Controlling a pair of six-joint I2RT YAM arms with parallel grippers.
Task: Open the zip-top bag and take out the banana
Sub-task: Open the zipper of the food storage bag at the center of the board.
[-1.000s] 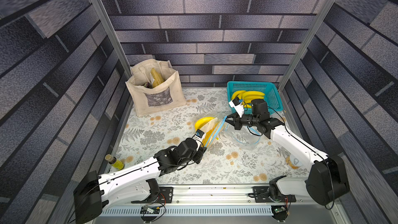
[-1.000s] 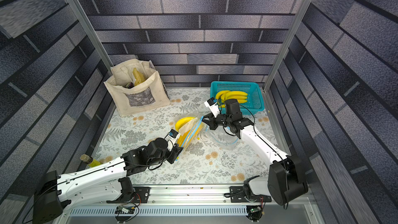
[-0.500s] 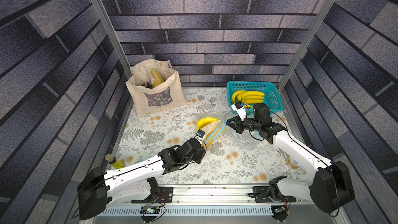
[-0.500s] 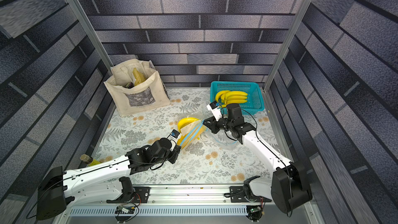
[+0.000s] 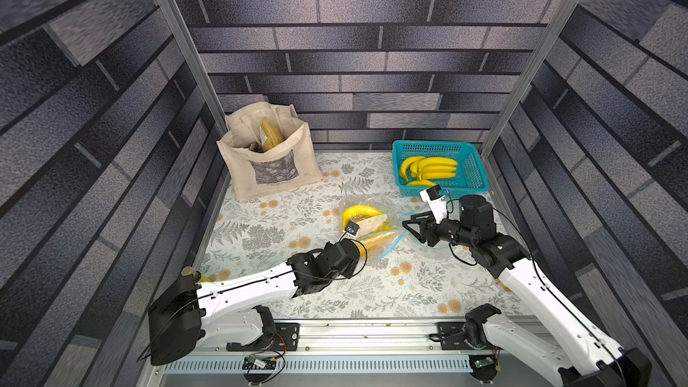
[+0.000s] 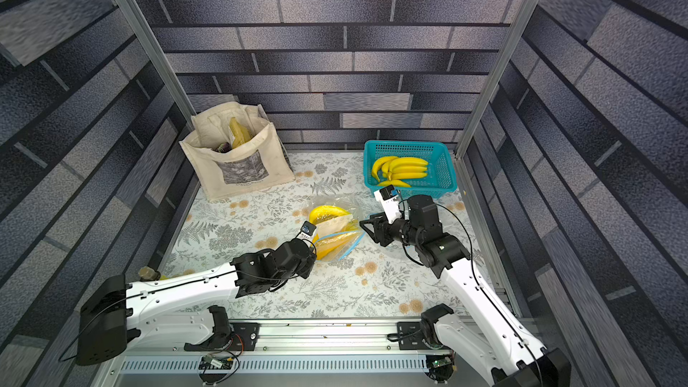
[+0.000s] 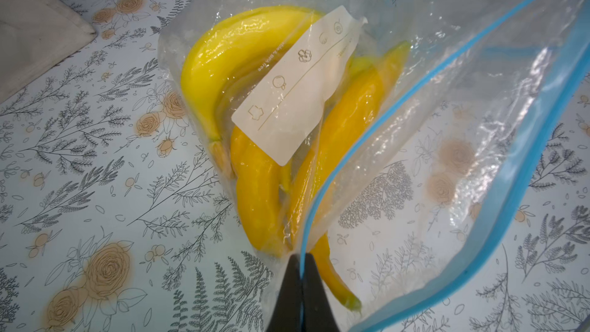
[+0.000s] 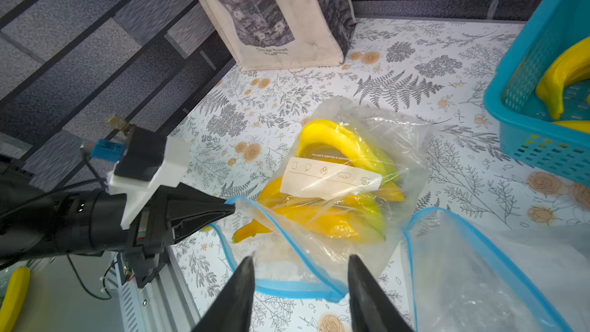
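The left gripper (image 7: 301,258) is clamping the rim of the zip-top bag (image 7: 447,91), holding its mouth open; the right gripper (image 8: 300,261) is hovering open-jawed, close to the bag's rim.

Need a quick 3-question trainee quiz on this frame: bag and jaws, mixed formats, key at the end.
1. True or false: the bananas already lie outside the zip-top bag.
2. What do the left jaws pinch? A) the bag's blue zip rim B) a banana stem C) the tote bag's handle
3. Fill in: the right jaws stand ____, gripping nothing.
Key: 1 false; 2 A; 3 open.
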